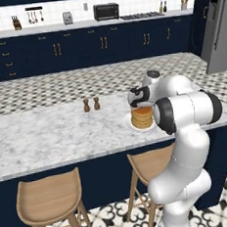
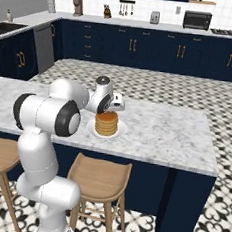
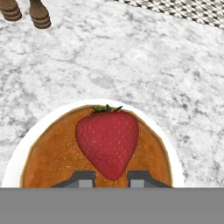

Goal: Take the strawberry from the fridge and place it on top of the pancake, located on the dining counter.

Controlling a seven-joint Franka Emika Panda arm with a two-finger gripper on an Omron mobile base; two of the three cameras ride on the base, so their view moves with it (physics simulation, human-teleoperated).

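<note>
Hand view: gripper (image 3: pixel 106 177) pinches the strawberry (image 3: pixel 107 142) over the pancake (image 3: pixel 52 155), near the counter's (image 3: pixel 131 65) front edge. Placing step; next, lower and release.

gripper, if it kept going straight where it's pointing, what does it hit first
Probably the strawberry, between the gripper's fingertips; just beyond lies the pancake on its plate. Depth is unclear.

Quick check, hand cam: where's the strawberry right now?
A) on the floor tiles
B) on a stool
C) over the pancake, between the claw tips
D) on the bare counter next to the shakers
C: in the hand view the strawberry sits over the pancake on its white plate, its tip between the claw tips; the shakers stand apart on the counter.
</note>
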